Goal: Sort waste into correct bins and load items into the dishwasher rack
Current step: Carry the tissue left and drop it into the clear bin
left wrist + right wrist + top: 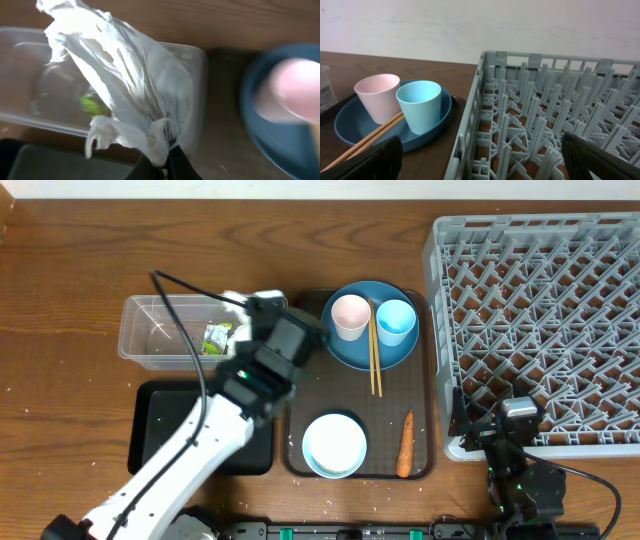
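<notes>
My left gripper [235, 335] is shut on the crumpled white tissue [218, 337], holding it over the right end of the clear tub [150, 330]. In the left wrist view the tissue [125, 85] fans out from my pinched gripper [167, 160] above the tub [30, 75]. The dark-blue plate [372, 345] carries the pink cup [350, 316], the light-blue cup [396, 320] and the chopsticks [375, 365]. The bowl [334, 445] and the carrot [405, 445] lie on the brown tray [385, 420]. My right gripper [505, 425] stands open at the rack's [540, 310] front corner, with nothing between its fingers.
The black tray [160, 425] lies in front of the clear tub, partly under my left arm. In the right wrist view the rack's near wall [485, 100] rises between my open gripper [485, 160] and the plate [350, 125] with the cups [376, 95] [420, 105].
</notes>
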